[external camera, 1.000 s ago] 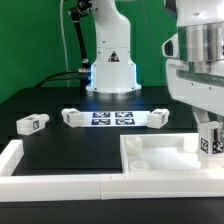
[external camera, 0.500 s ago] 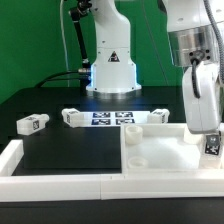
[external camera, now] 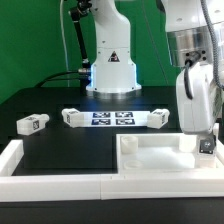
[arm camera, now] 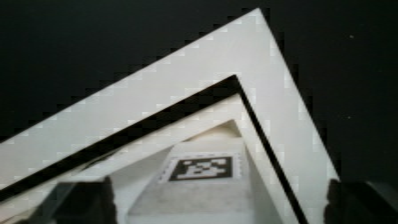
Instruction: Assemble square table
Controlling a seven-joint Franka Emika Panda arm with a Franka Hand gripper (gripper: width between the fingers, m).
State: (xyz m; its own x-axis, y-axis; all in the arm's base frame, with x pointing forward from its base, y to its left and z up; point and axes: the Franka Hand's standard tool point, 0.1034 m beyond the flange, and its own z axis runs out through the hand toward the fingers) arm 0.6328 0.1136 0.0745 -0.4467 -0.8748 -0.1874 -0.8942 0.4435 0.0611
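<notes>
Lowered end effector releases white block leg | over rimmed square tabletop corner

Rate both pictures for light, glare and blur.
Exterior view: even light; a blue glow at the arm's base; the white tabletop stands out sharply against the black table. Wrist view: grainy and soft; the tag is fuzzy but legible; the gripper shows only as dark, unfocused fingers.
</notes>
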